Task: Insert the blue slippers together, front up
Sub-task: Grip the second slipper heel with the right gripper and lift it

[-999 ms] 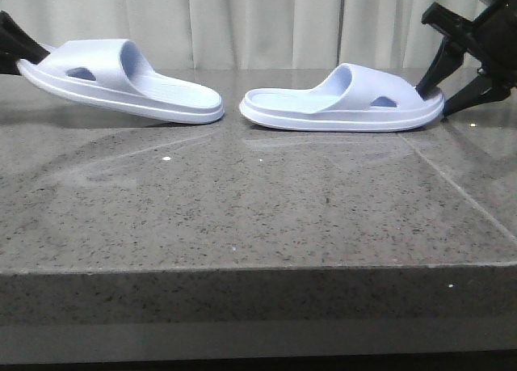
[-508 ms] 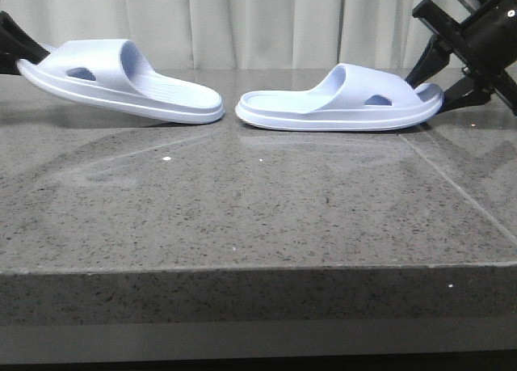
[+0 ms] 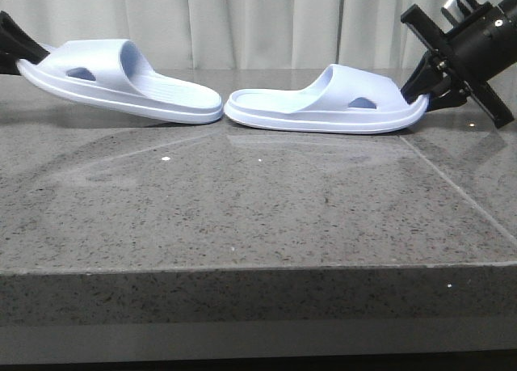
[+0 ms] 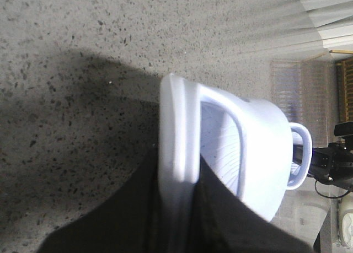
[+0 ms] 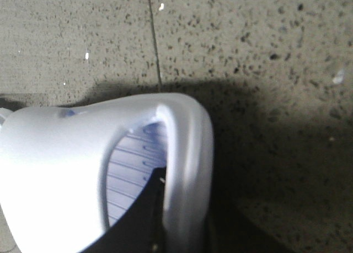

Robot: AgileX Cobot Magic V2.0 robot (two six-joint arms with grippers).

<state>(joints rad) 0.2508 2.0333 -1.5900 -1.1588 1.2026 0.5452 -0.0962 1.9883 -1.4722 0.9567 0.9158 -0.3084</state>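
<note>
Two pale lavender-blue slide slippers lie heel to heel on the grey stone table, heels almost touching at the middle. The left slipper (image 3: 121,80) is tilted, its toe end raised in my left gripper (image 3: 18,54), which is shut on its sole edge (image 4: 177,154). The right slipper (image 3: 323,104) lies nearly flat, its toe end pinched by my right gripper (image 3: 422,92), which is shut on its sole edge (image 5: 185,170). The left gripper is mostly out of the front view at the left border.
The speckled grey stone table (image 3: 242,209) has a seam line (image 3: 452,185) running forward on the right and a front edge (image 3: 242,267). A pale curtain (image 3: 242,23) hangs behind the table.
My right gripper has moved left with the right slipper, closing the gap until its heel nearly meets the left slipper's heel. The left slipper and left gripper have not moved.
</note>
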